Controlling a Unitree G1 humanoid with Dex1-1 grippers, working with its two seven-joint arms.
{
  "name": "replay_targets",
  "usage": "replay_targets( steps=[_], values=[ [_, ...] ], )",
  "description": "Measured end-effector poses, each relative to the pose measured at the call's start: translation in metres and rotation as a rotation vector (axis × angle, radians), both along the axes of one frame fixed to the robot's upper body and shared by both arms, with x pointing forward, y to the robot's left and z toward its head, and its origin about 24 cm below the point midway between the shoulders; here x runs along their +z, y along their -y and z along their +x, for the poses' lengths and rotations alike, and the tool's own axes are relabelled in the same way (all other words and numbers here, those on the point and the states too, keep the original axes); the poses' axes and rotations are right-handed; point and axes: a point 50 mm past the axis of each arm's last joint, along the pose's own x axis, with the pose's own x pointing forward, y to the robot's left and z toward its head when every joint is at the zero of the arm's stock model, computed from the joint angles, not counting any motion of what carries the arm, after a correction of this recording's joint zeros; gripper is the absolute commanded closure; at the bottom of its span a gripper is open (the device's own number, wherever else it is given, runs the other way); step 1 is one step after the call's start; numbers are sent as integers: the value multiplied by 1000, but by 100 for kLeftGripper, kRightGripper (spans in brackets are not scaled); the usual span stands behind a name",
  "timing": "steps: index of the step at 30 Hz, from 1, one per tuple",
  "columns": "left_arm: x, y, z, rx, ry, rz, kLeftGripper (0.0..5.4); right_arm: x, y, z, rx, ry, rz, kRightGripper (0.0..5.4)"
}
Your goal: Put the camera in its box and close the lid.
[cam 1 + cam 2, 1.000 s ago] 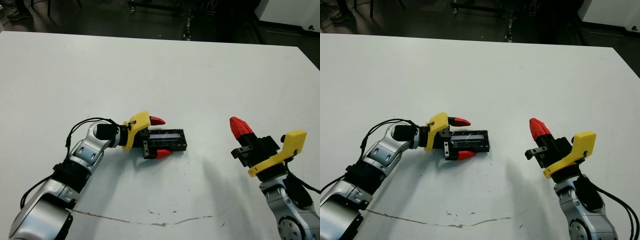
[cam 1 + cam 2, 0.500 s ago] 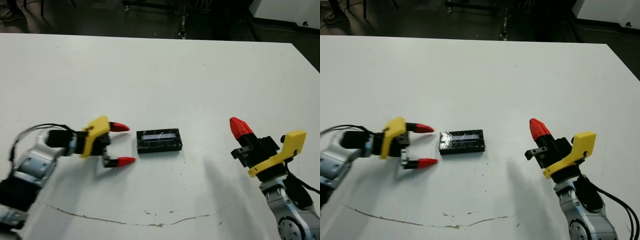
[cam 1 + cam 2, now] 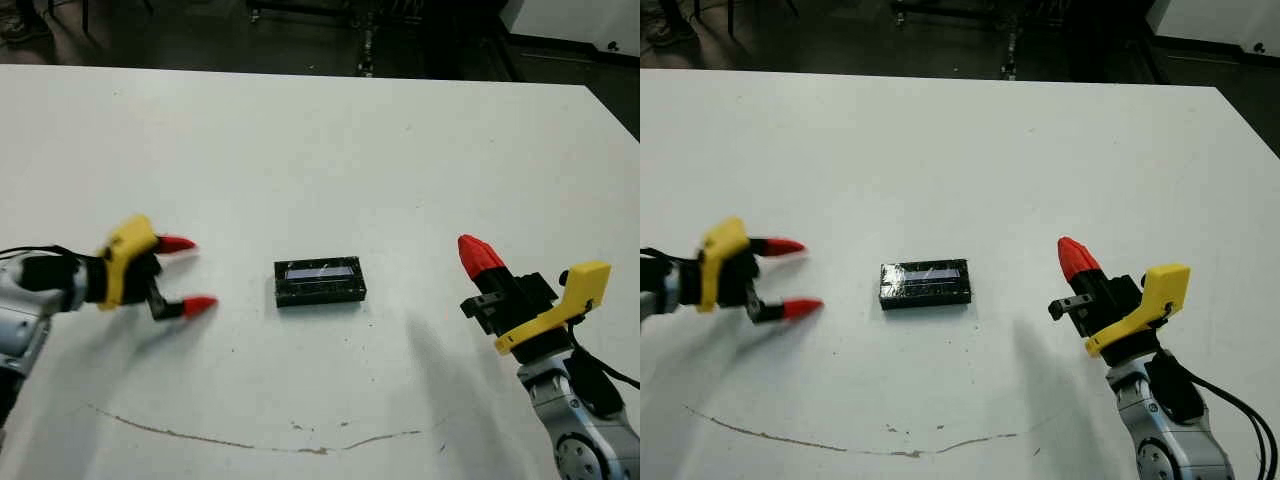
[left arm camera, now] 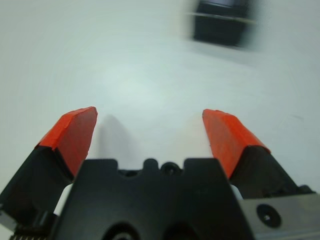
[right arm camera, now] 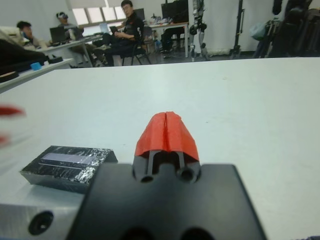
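White bench [image 3: 320,130] fills most of my head view, dark floor beyond the far edge; a thin scratch runs along the near side.

L to R. My left gripper [image 3: 182,272] hovers low over the bench's left side w/ jaws spread wide, nothing between them. Wrist cam agrees: both red tips apart, bare surface under them, black block ahead and blurred.

Centre: the lid [image 3: 320,281] sits flat, glossy black w/ pale stripe on top, long side running L-R across the bench. Looks seated square on the box, which I can't see under it. Camera not visible anywhere, so I take it as inside, but can't confirm. Lid is well apart from both grippers.

Right: my right gripper [image 3: 478,255] is held up off the bench, jaws pressed together, holding nothing. People sit at desks far behind in its wrist cam, not near the rig.

Task reads as done or v. nearly. Risks from here, imo:
- Lid maybe only resting, not pressed home; can't tell from above. Any bump could pop it.
- Left arm sweeping back low could clip the lid's end and slide the box.
- Glossy top is slippery if I go to press it.
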Motion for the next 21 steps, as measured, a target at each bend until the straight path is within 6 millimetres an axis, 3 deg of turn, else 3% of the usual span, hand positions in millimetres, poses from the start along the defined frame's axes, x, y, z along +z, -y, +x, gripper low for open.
replay_targets(
  steps=[4,6,9,13,21],
  values=[
    [31,24,0,139,233,-256,106,1,-1,0,3,4,0,540],
    [36,35,-1,155,278,-352,137,1,-1,0,4,3,0,540],
    [42,70,-10,189,340,-508,171,-1,0,0,0,-5,1,540],
    [29,112,-18,142,249,-598,231,-1,-1,1,4,-3,1,540],
    [6,153,-23,107,40,-596,348,-1,-1,1,4,-3,1,540]
  ],
)
